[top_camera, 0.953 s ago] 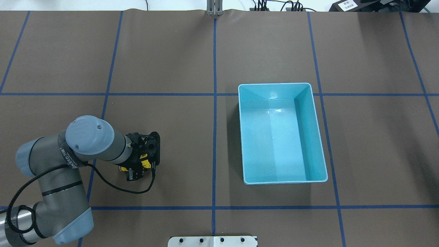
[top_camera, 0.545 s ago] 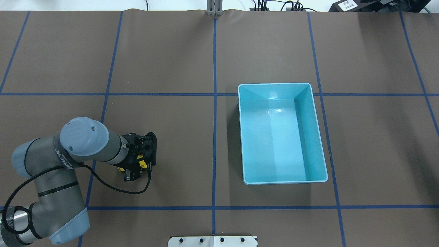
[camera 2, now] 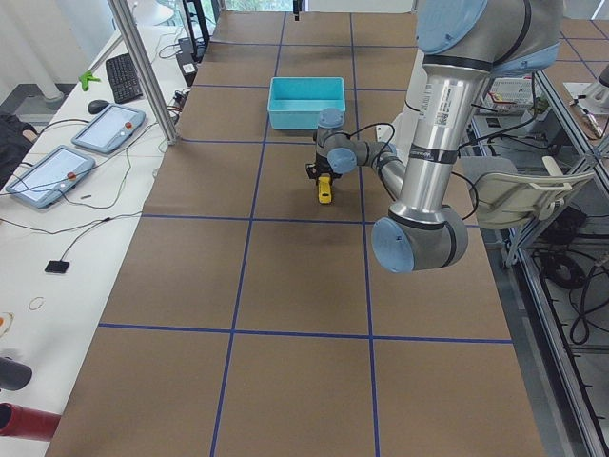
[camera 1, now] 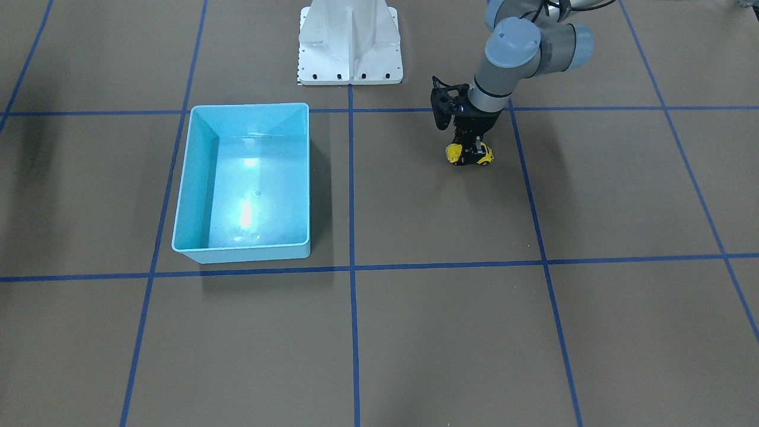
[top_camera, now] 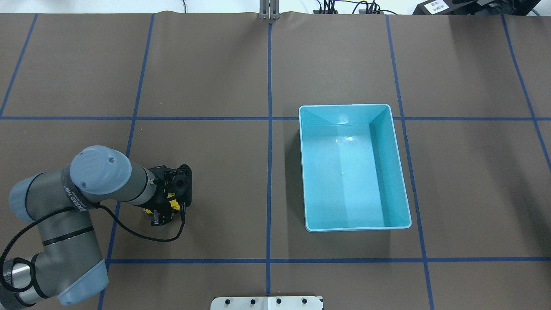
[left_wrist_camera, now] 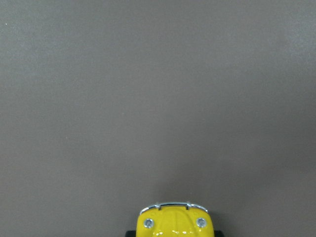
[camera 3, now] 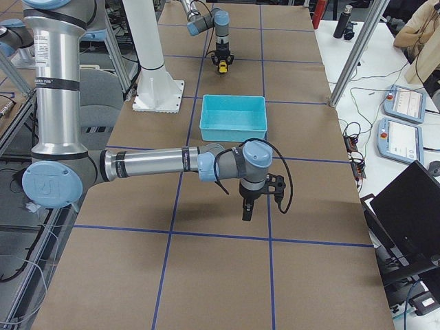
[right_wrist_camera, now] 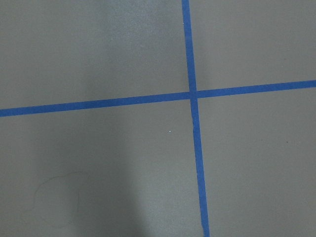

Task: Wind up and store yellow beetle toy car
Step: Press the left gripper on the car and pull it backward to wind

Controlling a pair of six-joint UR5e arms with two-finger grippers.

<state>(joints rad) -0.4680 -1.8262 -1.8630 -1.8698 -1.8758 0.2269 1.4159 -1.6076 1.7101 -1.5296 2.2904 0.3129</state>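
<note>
- The left end effector (camera 1: 472, 149) is shut on the yellow beetle toy car (camera 1: 455, 154), fingers pinching its sides, car low at the table (top_camera: 215, 64).
- Change: over the last second, in the overhead view, the left end effector and the car slide a little toward the robot's left and slightly toward its base. The grip looks unchanged.
- The left wrist view shows the car's nose and headlights poking out just ahead of the end effector, so the slide runs tail-first.
- Judgement: this is the pull-back stroke, dragging the car backward on its wheels to load the spring. Wheel contact with the table is too small to confirm.
- The light blue bin (top_camera: 303, 172) sits well apart from the end effector, off on the nose side of the car. Nothing is in it.
- So winding is under way and storing is not yet done. The car must next be carried to the bin.
- Risk: wheels skid instead of turning, so no wind-up.
- The right end effector (camera 3: 247, 210) hangs over bare table, far from the car. Whether it is open or closed, cannot tell.
</note>
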